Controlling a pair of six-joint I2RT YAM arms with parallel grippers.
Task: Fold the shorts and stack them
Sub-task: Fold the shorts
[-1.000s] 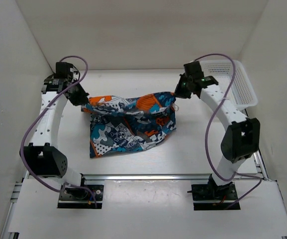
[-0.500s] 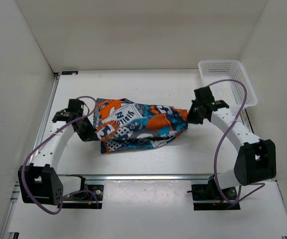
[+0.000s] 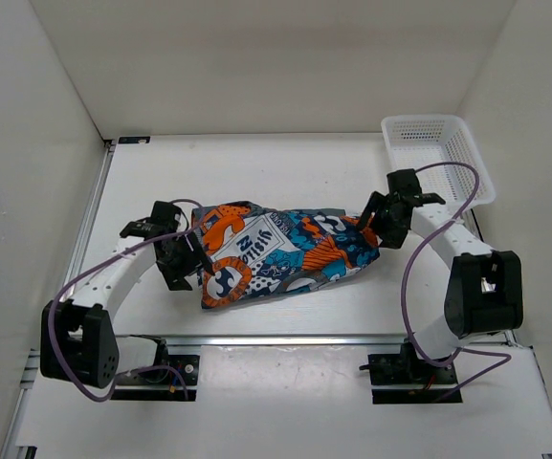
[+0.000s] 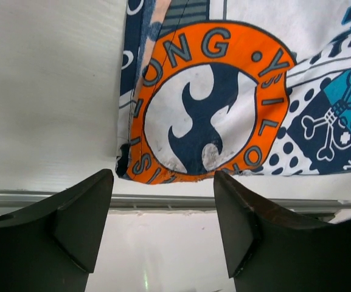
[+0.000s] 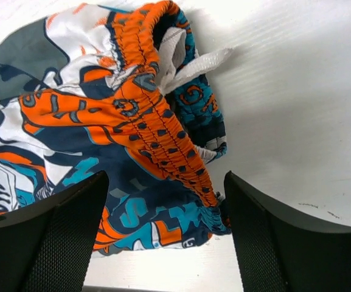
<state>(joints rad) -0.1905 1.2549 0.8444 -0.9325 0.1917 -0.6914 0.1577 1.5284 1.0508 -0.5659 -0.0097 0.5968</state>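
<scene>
The shorts point(image 3: 285, 253), in an orange, teal, navy and white cartoon print, lie in a folded bundle on the middle of the table. My left gripper point(image 3: 186, 260) is at their left end, open, with nothing between its fingers. In the left wrist view the shorts point(image 4: 211, 115) show an orange ring with lettering just beyond the left gripper point(image 4: 163, 204). My right gripper point(image 3: 375, 226) hangs open over their right end. In the right wrist view the shorts point(image 5: 102, 121) show their orange elastic waistband and a white drawstring, and the cloth lies loose under the right gripper point(image 5: 166, 210).
A white plastic mesh basket point(image 3: 438, 153) stands at the back right corner, behind the right arm. White walls close in the table on the left, back and right. A metal rail point(image 3: 285, 338) runs along the near edge, close to the shorts.
Both arms brought the shorts down and toward the near edge, folding the cloth onto itself. Both grippers, shut on the cloth's ends before, have opened and let go.
</scene>
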